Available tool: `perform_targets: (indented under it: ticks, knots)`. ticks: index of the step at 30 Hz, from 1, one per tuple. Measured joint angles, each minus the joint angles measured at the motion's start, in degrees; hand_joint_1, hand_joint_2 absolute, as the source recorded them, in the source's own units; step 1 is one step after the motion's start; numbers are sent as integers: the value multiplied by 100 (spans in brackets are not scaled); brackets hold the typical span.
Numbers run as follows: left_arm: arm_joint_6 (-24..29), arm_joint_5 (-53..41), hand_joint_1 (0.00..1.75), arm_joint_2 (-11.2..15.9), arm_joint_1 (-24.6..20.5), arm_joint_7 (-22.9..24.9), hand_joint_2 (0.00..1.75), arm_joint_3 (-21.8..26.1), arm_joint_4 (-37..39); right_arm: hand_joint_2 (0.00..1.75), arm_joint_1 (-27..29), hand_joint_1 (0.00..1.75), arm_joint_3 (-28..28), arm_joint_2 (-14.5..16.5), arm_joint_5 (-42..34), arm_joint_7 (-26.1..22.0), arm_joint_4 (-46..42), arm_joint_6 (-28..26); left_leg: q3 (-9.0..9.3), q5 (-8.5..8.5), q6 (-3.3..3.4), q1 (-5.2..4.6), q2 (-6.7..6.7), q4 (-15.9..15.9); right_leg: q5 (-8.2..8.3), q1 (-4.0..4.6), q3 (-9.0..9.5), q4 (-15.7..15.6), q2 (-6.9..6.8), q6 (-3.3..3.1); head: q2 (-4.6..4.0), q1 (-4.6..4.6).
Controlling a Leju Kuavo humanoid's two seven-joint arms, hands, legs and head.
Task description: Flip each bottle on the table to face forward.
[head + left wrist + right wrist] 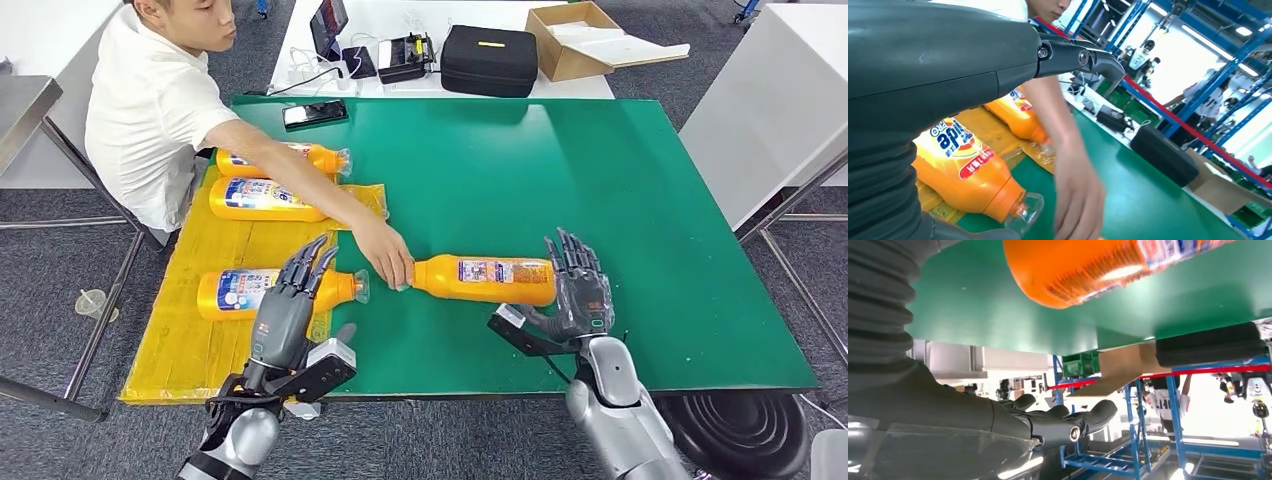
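An orange bottle point(482, 279) lies on its side in the middle of the green table point(620, 180), cap to the left. A person's hand point(386, 262) grips the cap end. My right hand point(577, 285) is open beside the bottle's base point(1083, 265), fingers spread and apart from it. On the yellow mat point(200, 350) at the left lie three more orange bottles. My left hand point(295, 300) hovers open over the neck of the nearest one point(240, 293), which also appears under the hand point(923, 65) as a labelled bottle point(968, 170).
The person sits at the table's left side, arm stretched across the mat. A phone point(315, 113) lies at the far edge. Behind it, on a white table, are a black case point(488, 60) and a cardboard box point(575, 40). Bare green surface lies to the right.
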Motion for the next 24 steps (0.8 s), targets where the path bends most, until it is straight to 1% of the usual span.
perform_targets:
  ticks: [7, 12, 19, 24]
  knots:
    - [-46, 102, 0, 12, 68, -90, 175, -97, -215, 175, -245, 0, 151, -206, 19, 76, 111, 344, -1, 0, 0, -4, -1, 1, 0, -4, -1, 0, -1, 1, 0, -1]
    - [-167, 433, 0, 8, 74, -196, 175, -166, -254, 175, -504, 0, 285, -226, -163, 19, 347, 622, -1, 0, 0, -3, 2, 0, 1, -3, -2, 0, 1, 1, 0, -1]
    - [-287, 890, 0, -92, -99, -338, 175, -264, -67, 175, -1089, 0, 644, 24, -576, -245, 1141, 1000, 0, 4, 1, -2, 1, 1, 2, -3, -2, 1, 0, 2, 0, -1]
    - [-310, 1001, 0, -167, -231, -350, 175, -323, 101, 175, -1345, 0, 886, 238, -805, -361, 1685, 1154, -1, 4, 1, -3, -1, 1, 2, -3, -2, 1, -1, 2, 0, -1]
